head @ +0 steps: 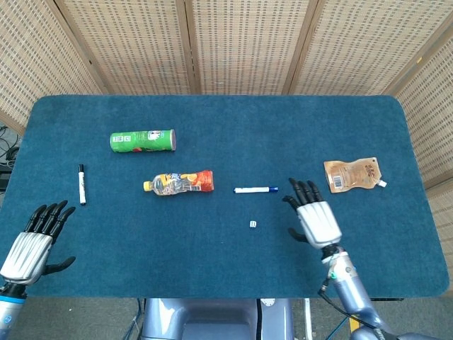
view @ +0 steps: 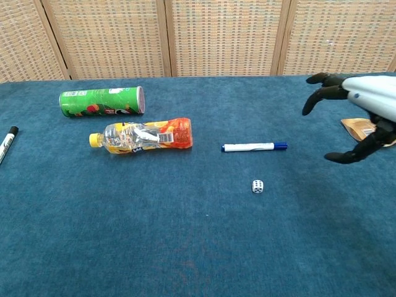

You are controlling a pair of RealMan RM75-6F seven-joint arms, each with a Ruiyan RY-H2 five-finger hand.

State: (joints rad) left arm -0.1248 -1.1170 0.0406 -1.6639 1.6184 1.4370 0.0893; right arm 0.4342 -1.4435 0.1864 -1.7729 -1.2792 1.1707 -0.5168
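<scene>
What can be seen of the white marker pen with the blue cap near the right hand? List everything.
The white marker pen with the blue cap is slim, with a white, plastic-looking barrel bearing faint print and a blue cap on its right end. It lies flat, crosswise on the blue felt table, capped. Nothing touches it: the right hand hovers to its right with fingers spread, holding nothing, and the small white die sits apart, nearer the robot.
</scene>
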